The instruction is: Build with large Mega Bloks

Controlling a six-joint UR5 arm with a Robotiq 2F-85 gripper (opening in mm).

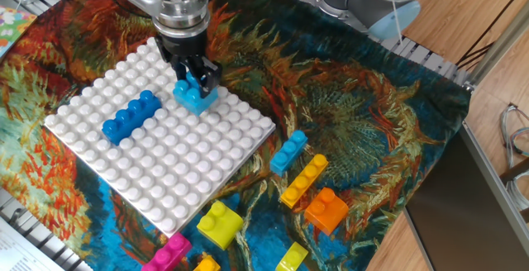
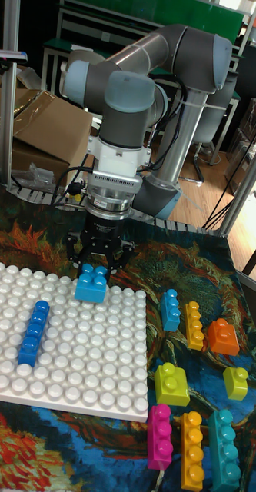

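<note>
While the hand (image 1: pixel 197 77) is pinched on a light blue brick (image 1: pixel 195 97) at the far part of the white baseplate (image 1: pixel 165 180), the placing step is judged to be in hand. Whether the brick is fully seated cannot be told. A firm downward press, then a release and a straight lift, would be called for next. A dark blue brick (image 1: pixel 131 115) is already fixed near the plate's left side. No containers are seen on the table; spare bricks (image 1: pixel 302 180) lie loose on the patterned surface (image 1: pixel 364 122), right of the plate.
</note>
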